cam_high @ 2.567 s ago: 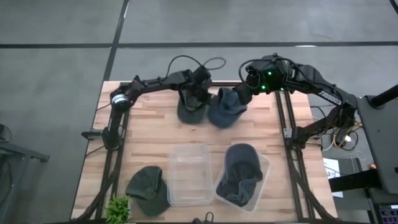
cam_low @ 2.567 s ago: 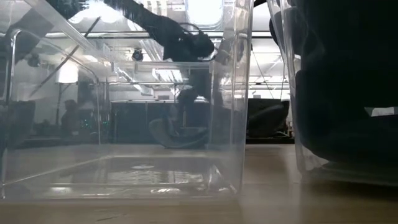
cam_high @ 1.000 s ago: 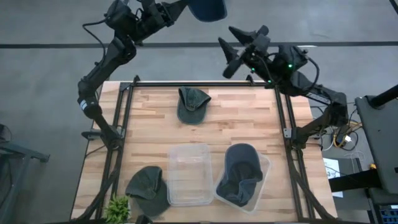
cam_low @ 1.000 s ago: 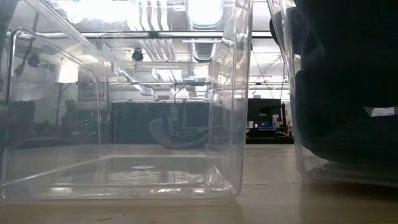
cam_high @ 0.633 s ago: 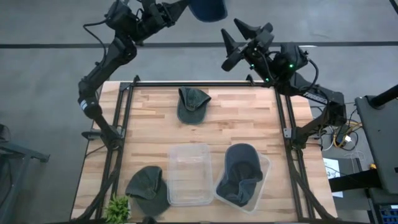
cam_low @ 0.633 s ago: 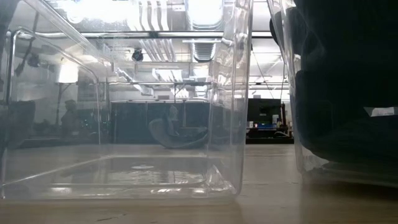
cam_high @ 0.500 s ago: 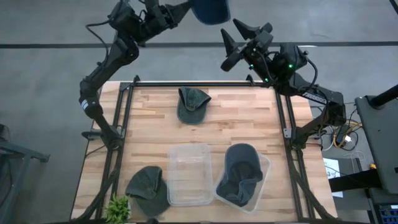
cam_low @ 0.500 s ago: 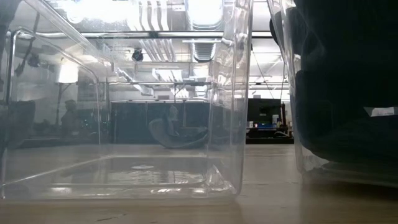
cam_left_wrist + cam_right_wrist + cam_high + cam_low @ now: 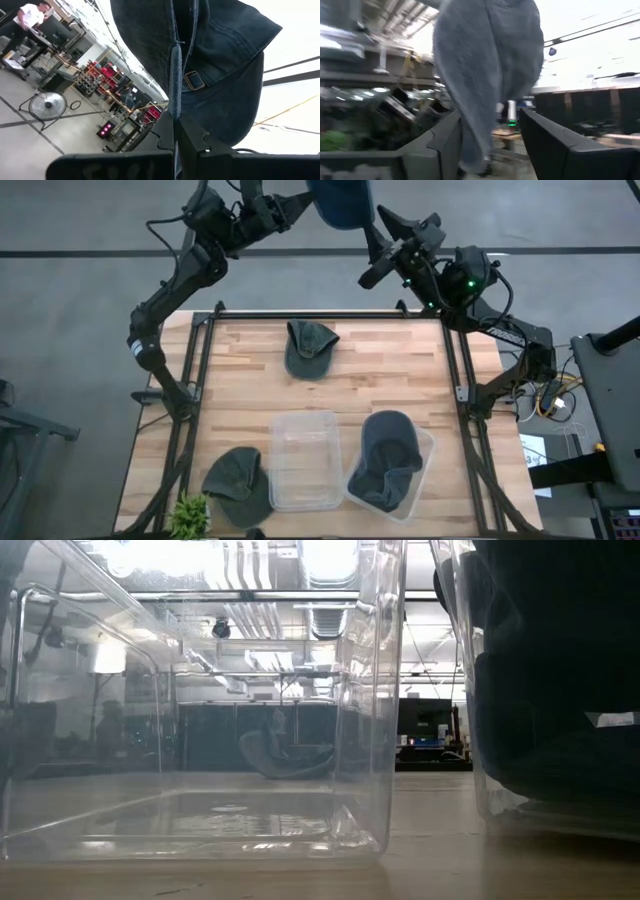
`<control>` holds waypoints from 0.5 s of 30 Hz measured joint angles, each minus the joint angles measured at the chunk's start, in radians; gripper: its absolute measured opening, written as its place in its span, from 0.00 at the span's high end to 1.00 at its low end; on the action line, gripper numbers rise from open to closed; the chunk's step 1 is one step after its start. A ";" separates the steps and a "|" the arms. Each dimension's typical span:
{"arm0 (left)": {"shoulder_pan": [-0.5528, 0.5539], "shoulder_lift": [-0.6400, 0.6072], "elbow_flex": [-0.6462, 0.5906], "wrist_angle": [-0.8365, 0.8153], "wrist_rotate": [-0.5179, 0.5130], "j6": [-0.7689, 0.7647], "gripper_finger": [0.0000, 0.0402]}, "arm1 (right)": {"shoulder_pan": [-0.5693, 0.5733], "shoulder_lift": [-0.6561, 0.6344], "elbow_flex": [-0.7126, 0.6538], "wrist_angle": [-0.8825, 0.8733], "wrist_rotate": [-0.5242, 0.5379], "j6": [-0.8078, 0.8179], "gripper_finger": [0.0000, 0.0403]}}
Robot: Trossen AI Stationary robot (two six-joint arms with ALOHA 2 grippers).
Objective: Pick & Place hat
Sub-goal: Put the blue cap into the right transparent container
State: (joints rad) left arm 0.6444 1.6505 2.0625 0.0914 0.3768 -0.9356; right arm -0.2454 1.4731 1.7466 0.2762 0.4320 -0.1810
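Observation:
A dark blue hat (image 9: 341, 200) is high in the air beyond the table's far edge, in my shut left gripper (image 9: 308, 197). The left wrist view shows its back strap and buckle (image 9: 194, 80). My right gripper (image 9: 383, 246) is open just right of that hat. In the right wrist view the hat (image 9: 487, 70) hangs in front of the spread fingers (image 9: 555, 142); I see no touch. A green hat (image 9: 308, 348) lies flat on the far part of the table. A clear bin (image 9: 305, 460) stands near the front. My left gripper pinches the blue hat between its two fingers at the rear edge (image 9: 175, 107), just beside the strap buckle. The fingers reach toward the table's right. The hat is lifted clear of everything and stands out beyond the fingertips.
A second clear bin (image 9: 428, 448) right of the first holds a dark hat (image 9: 388, 458). Another green hat (image 9: 238, 485) and a small plant (image 9: 190, 515) sit at the near left corner. In the low view the bin wall (image 9: 385, 690) fills the foreground.
My left arm has lifted the blue hat high into the air. My right gripper has edged up toward the hat and stayed open. The hats on the table and the bins have not moved.

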 joint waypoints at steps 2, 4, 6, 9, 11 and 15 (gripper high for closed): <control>0.000 0.000 -0.006 -0.002 0.000 0.000 1.00 | -0.010 0.000 0.000 0.000 -0.042 0.066 0.59; -0.001 0.000 -0.007 -0.004 0.000 0.000 1.00 | -0.019 0.000 0.000 0.000 -0.081 0.119 0.67; -0.001 0.000 -0.007 -0.003 0.001 0.005 1.00 | -0.027 -0.001 0.000 -0.001 -0.097 0.144 0.77; 0.000 -0.001 -0.006 0.007 0.032 0.010 0.98 | -0.037 -0.012 0.000 -0.012 -0.120 0.139 0.93; -0.001 -0.002 -0.006 0.007 0.043 0.018 0.97 | -0.039 -0.017 0.001 -0.013 -0.128 0.145 0.95; -0.001 -0.002 -0.006 0.005 0.058 0.017 0.96 | -0.037 -0.027 0.001 -0.018 -0.135 0.130 0.97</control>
State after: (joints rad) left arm 0.6431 1.6485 2.0563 0.0964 0.4345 -0.9190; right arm -0.2820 1.4462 1.7473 0.2581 0.2967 -0.0506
